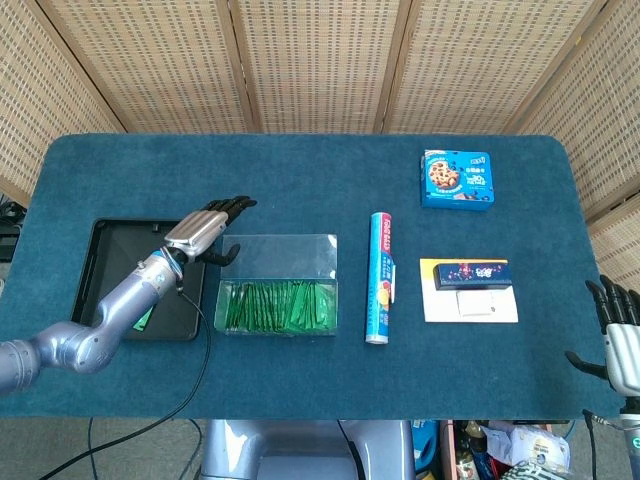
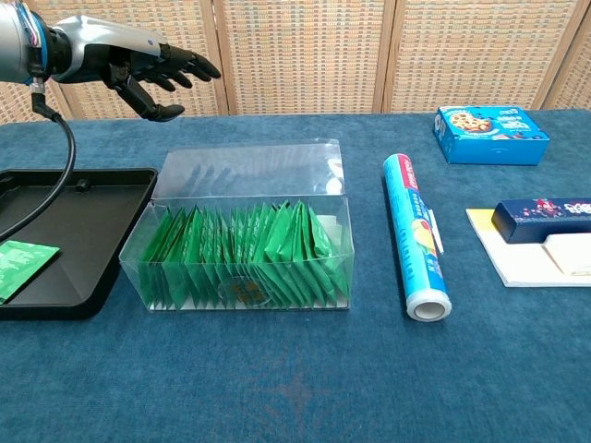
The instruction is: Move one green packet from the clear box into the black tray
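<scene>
The clear box (image 1: 278,293) (image 2: 242,251) stands left of the table's middle, packed with several green packets (image 2: 249,254) (image 1: 277,305), its lid (image 2: 247,169) leaning back at a slant behind it. One green packet (image 2: 23,267) (image 1: 145,314) lies in the black tray (image 1: 103,255) (image 2: 83,212) to the left. My left hand (image 1: 203,230) (image 2: 138,66) hovers above the box's back left corner, fingers spread, holding nothing. My right hand (image 1: 620,335) hangs off the table's right front edge, fingers apart, empty.
A blue foil roll (image 1: 379,277) (image 2: 416,235) lies right of the box. A blue cookie box (image 1: 456,179) (image 2: 489,122) sits at the back right. A dark box on a white card (image 1: 468,288) (image 2: 545,235) lies at the right. A black cable (image 1: 205,350) trails from my left arm.
</scene>
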Controlling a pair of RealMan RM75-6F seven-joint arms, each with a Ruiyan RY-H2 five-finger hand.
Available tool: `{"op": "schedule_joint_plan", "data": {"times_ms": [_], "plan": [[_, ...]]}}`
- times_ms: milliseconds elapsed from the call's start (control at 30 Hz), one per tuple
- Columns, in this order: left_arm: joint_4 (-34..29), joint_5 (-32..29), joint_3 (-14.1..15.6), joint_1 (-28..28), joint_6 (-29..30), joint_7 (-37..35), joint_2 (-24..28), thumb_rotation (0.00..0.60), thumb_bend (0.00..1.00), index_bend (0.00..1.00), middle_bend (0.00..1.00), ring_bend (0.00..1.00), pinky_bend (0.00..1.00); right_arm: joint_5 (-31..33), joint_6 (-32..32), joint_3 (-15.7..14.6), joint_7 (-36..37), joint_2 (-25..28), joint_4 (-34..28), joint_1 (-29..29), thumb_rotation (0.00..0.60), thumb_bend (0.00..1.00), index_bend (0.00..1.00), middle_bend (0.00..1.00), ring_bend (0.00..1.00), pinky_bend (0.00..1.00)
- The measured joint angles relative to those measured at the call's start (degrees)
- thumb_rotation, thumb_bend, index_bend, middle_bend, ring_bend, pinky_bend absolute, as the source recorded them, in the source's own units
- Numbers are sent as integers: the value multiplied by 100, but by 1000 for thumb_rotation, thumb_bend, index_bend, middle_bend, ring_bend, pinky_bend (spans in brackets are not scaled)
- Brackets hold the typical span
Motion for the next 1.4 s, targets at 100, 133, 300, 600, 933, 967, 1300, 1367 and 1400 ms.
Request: {"op": "schedule_joint_plan", "data": {"times_ms": [100, 133, 300, 600, 933, 967, 1300, 1367, 1400], "plan": [[-91, 736, 4, 139, 173, -28, 1, 600, 529, 329, 0, 0, 0, 0, 2, 2, 3, 4, -7, 1, 600, 0, 0, 0, 0, 0], [-111, 966, 11, 175, 224, -34, -5, 600, 523, 340, 0, 0, 0, 0, 5, 4, 6, 6, -9, 1, 600, 0, 0, 0, 0, 0], [-127, 2239, 100, 323, 507, -58, -114, 600, 516, 401, 0, 0, 0, 7, 31, 18, 20, 23, -36, -8, 600, 0, 0, 0, 0, 0], [19, 3209, 305, 319, 669, 184, -484, 600, 515, 461, 0, 0, 0, 5, 46, 22, 37, 38, -52, -14, 600, 0, 0, 0, 0, 0], [382, 3604, 391, 162, 678, 620, -1060, 600, 507, 461, 0, 0, 0, 37, 44, 39, 127, 68, -40, -27, 600, 0, 0, 0, 0, 0], [401, 3604, 391, 147, 667, 655, -1100, 600, 507, 461, 0, 0, 0, 41, 40, 41, 136, 70, -35, -26, 600, 0, 0, 0, 0, 0], [667, 3464, 308, -45, 542, 1289, -1743, 600, 495, 461, 0, 0, 0, 76, 39, 63, 232, 96, -12, -38, 600, 0, 0, 0, 0, 0], [714, 3417, 293, -67, 530, 1365, -1839, 600, 475, 461, 0, 0, 0, 87, 32, 68, 252, 102, -8, -39, 600, 0, 0, 0, 0, 0], [741, 3390, 284, -80, 523, 1404, -1892, 600, 467, 461, 0, 0, 0, 91, 31, 71, 259, 104, -5, -40, 600, 0, 0, 0, 0, 0]]}}
